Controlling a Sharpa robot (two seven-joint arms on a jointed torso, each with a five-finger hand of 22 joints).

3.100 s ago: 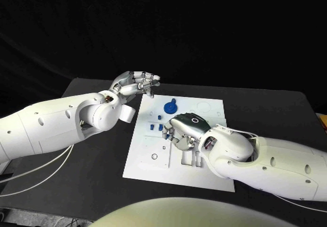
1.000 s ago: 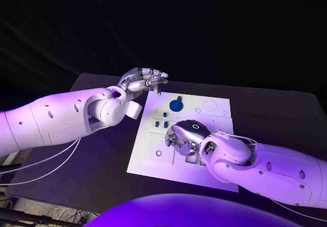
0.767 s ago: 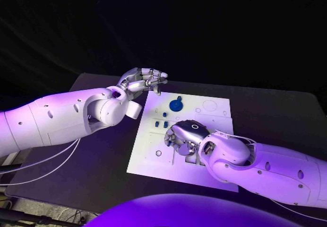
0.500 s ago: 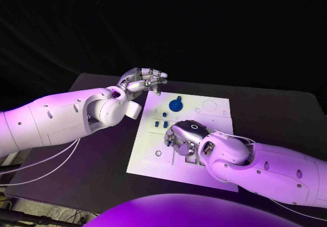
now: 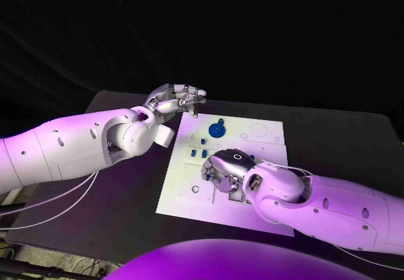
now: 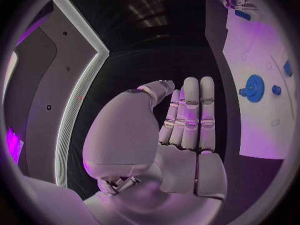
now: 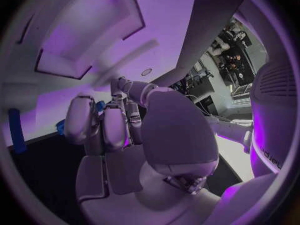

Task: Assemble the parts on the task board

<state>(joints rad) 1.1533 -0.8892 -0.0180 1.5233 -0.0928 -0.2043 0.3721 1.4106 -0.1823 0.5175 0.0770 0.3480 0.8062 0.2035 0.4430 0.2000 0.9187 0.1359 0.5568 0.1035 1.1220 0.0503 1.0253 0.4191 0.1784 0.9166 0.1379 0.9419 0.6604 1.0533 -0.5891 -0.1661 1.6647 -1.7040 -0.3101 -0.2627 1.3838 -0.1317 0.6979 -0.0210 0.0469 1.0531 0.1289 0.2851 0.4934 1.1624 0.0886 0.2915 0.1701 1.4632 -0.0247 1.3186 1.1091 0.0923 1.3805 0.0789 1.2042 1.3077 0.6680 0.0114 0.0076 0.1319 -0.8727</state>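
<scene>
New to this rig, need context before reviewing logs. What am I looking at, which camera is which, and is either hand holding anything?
It is a two-armed robot at a black table. The head view looks down from its head; each round picture comes from a camera at one wrist, behind that hand.

The white task board lies mid-table, with a blue gear-like part near its far end and small blue parts below it.

The left hand hovers at the board's far left corner, fingers curled, nothing visible in it. The right hand is above the board's middle, fingers bent under; whether it grips a part cannot be told.

Task board (image 5: pixel 190 201) mid-table (image 5: pixel 110 198), parts (image 5: pixel 218 129) on it.
</scene>
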